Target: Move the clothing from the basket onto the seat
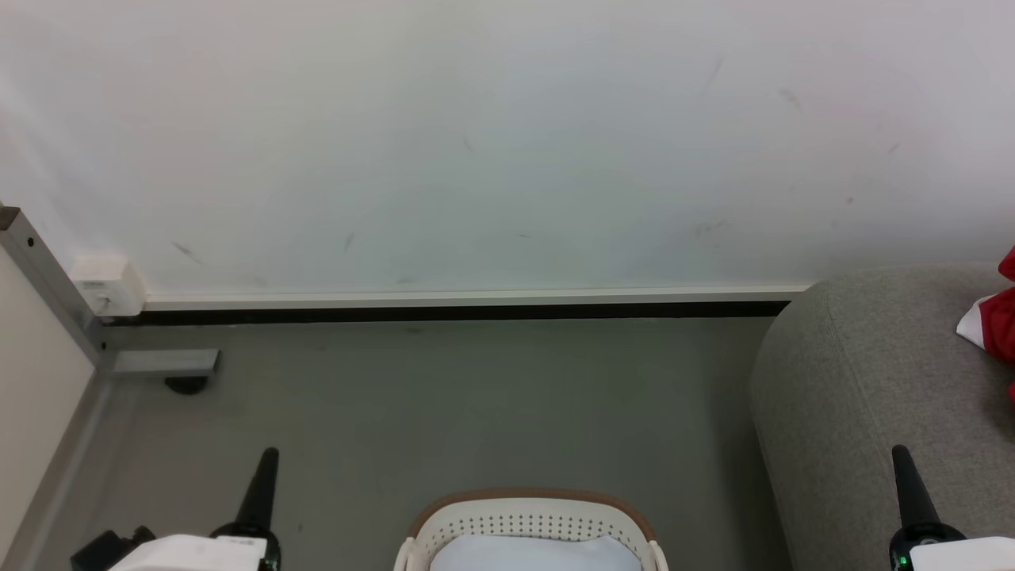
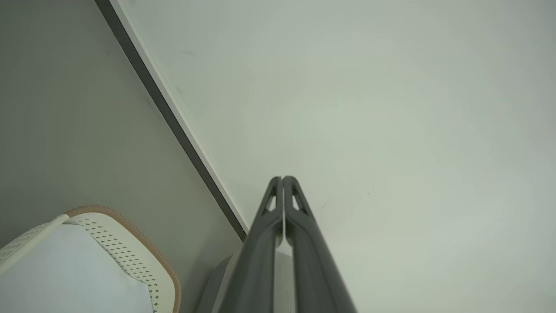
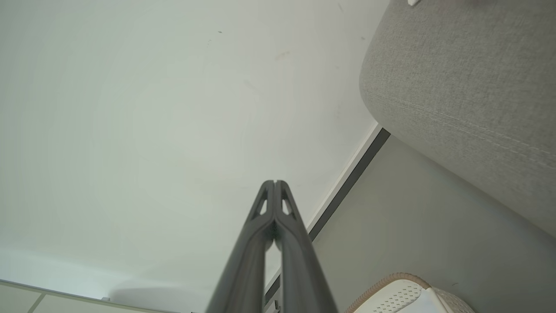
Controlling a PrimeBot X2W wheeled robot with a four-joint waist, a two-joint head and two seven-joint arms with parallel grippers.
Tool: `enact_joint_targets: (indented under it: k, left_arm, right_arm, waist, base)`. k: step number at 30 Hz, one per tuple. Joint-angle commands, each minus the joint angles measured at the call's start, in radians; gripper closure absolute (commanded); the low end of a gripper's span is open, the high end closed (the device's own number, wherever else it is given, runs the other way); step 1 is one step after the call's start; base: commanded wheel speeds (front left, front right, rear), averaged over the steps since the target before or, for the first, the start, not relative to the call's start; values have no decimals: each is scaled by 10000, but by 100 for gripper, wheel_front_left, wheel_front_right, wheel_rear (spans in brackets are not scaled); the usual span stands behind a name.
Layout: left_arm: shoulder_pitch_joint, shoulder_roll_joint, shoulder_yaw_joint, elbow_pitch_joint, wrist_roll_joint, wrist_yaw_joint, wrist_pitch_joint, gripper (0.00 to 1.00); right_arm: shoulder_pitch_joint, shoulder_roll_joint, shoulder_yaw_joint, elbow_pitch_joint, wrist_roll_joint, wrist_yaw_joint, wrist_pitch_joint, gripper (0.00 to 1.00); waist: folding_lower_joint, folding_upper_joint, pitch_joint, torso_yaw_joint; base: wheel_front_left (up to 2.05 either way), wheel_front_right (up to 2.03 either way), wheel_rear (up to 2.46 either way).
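Our left gripper (image 2: 282, 178) has its two long dark fingers pressed together along their length, with nothing between them; our right gripper (image 3: 275, 182) is closed the same way and also holds nothing. In the head view we see them at the lower left and lower right, both pointing up and away from us, well apart, with the basket (image 1: 527, 498) between them at the bottom edge. Neither gripper touches it.

The basket stands on the grey floor (image 1: 476, 396). We can see only its far part: the brown rim band, the perforated white wall, and the pale blue-white cloth inside.

To our right, just beside the right gripper and beyond it, rises the seat (image 1: 864, 381), light grey and woven, with a rounded edge that reaches back to the wall. The clothing (image 1: 995, 321) lies on top of the seat at the right edge of the head view, bright red with a white panel, cut off by the frame and well apart from the basket.

Farther off, on our left, a metal post (image 1: 47, 277) slants up with a small white box (image 1: 107, 284) beside it. At the back a pale skirting strip (image 1: 476, 300) runs along the foot of the scuffed white wall (image 1: 507, 143)
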Motion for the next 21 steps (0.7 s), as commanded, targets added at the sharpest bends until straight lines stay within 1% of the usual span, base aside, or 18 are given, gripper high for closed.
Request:
enact_joint_targets:
  k: [1,21]
  left_arm:
    - [-216,-7,112,-124,-310,-63,61,100]
    - [-339,-78,480,-203,-1712,-212,474,100]
  right_arm:
    - [-235,-109,-44,-128,338,-16,56,100]
    - [-380,-132,-125,-233,1911,-18,447,100]
  waist:
    - [-1,-1,12,-3]
    - [-1,-1,151,-41]
  base:
    - [0,0,0]
    - [0,0,0]
